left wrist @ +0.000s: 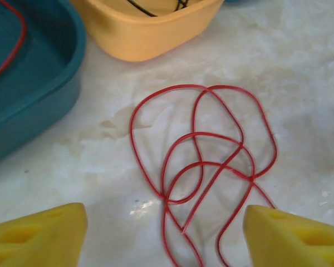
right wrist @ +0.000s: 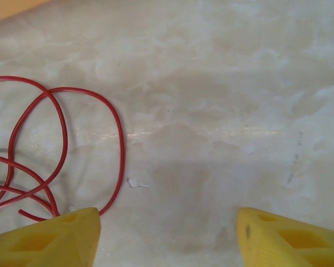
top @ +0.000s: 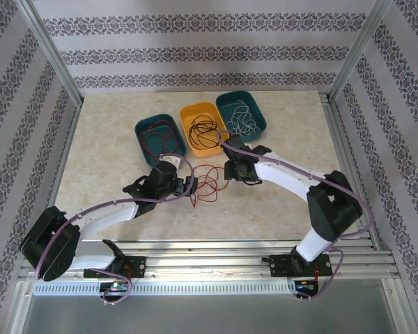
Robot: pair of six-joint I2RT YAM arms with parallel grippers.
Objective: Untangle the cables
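— Starting at the left of the top view: what to note?

— Left teal tray (top: 143, 132), upper left of centre, holding 1 stowed red cable (top: 152, 141). Just below and to its right, left gripper (left wrist: 167, 233): fingers spread wide, clamped on nothing, poised over the loose red cable (left wrist: 166, 196) on the counter (left wrist: 300, 67).

— Handling of that loose one?

— Probably very light, soft and floppy, thin and a little slick. Likely to drag its overlapping loops along if lifted. Best pinched on 1 single strand at the outer edge of a loop, low in the left wrist view, away from the crossings.

— Further right?

— Yellow tray (top: 188, 113) at upper centre with 1 black cable (top: 203, 127). Then right gripper (right wrist: 167, 236): fingers apart too, gripping nothing, bare counter between them. A red strand end just beside the finger at lower left of the right wrist view. Last, right teal tray (top: 262, 120), upper right of centre, with 1 white cable (top: 242, 115).
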